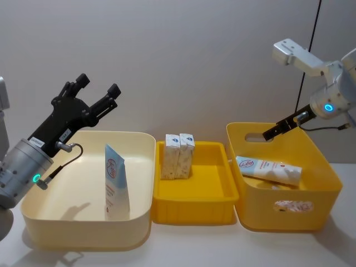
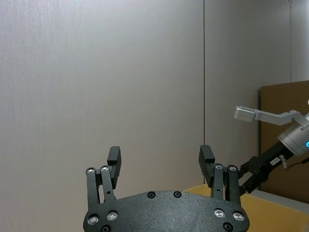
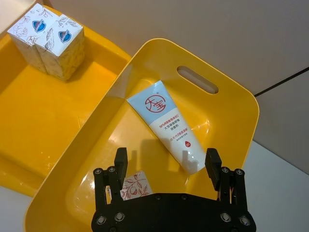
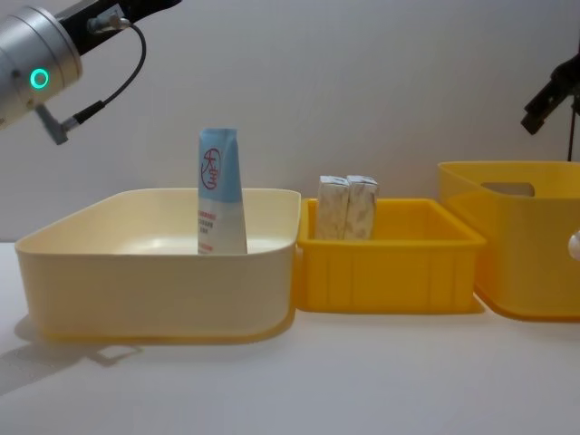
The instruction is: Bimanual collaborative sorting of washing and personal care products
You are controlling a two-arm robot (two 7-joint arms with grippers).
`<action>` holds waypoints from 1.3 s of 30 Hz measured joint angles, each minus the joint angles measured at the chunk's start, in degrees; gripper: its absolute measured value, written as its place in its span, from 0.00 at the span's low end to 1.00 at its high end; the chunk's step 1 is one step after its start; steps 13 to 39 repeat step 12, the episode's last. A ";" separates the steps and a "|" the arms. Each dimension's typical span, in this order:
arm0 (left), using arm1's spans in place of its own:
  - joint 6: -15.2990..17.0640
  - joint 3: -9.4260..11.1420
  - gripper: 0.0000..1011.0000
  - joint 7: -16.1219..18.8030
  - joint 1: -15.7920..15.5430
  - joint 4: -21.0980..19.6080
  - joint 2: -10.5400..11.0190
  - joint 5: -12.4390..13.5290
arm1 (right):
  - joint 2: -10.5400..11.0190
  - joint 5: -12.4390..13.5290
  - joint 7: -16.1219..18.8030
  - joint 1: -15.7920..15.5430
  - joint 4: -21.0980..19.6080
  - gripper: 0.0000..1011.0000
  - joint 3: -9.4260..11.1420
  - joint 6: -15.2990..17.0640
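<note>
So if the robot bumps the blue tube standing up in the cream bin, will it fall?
Probably. The tube stands tall and thin on one narrow end, touching no wall of the cream bin, so a nudge likely tips it. It looks soft, likely squashing if pinched.

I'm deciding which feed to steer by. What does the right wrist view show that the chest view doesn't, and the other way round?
Right wrist only: the inside of the deep yellow bin, with a tube lying flat and a small red-printed carton near the open right hand.

Chest only: the cream bin with a tube standing upright, and the left arm raised above it.

Both: two cartons standing side by side in the middle tray, and the deep yellow bin itself.
</note>
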 joint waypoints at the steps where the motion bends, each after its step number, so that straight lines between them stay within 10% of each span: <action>1: 0.00 0.00 0.99 0.00 0.00 -0.01 0.00 0.00 | -0.02 0.00 0.00 0.01 0.02 0.99 0.00 -0.01; 39: 0.00 0.00 0.99 0.00 0.01 0.00 0.00 0.00 | -0.04 0.00 -0.01 0.06 0.09 0.99 0.00 -0.01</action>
